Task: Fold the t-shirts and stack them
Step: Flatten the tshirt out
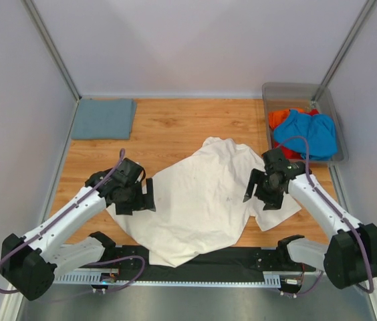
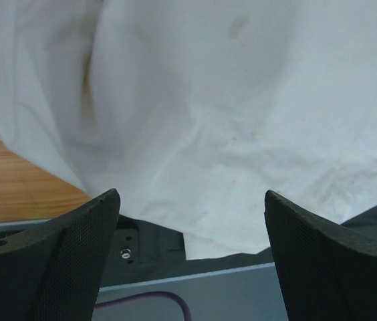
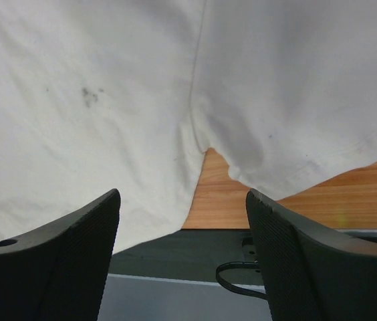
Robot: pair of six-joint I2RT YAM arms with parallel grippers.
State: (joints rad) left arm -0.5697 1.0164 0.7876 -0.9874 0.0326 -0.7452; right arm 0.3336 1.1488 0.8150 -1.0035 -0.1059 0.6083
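A large cream-white t-shirt [image 1: 198, 200] lies crumpled and spread across the middle of the wooden table, its lower hem draped over the black base plate. My left gripper [image 1: 142, 198] hovers at its left edge, open, with nothing between its fingers. My right gripper [image 1: 255, 190] stands open over the shirt's right sleeve, also holding nothing. The left wrist view has white cloth [image 2: 228, 100] beyond the open left gripper [image 2: 192, 200]. In the right wrist view, cloth [image 3: 108, 100] and a wedge of bare wood lie past the open right gripper [image 3: 182, 195]. A folded grey-blue t-shirt [image 1: 103, 118] rests at the far left.
A clear grey plastic bin [image 1: 289, 86] at the far right holds a bright blue t-shirt [image 1: 309, 134] and an orange-red one [image 1: 279, 118]. The black base plate [image 1: 242, 257] and cables run along the near edge. White walls enclose the table on three sides.
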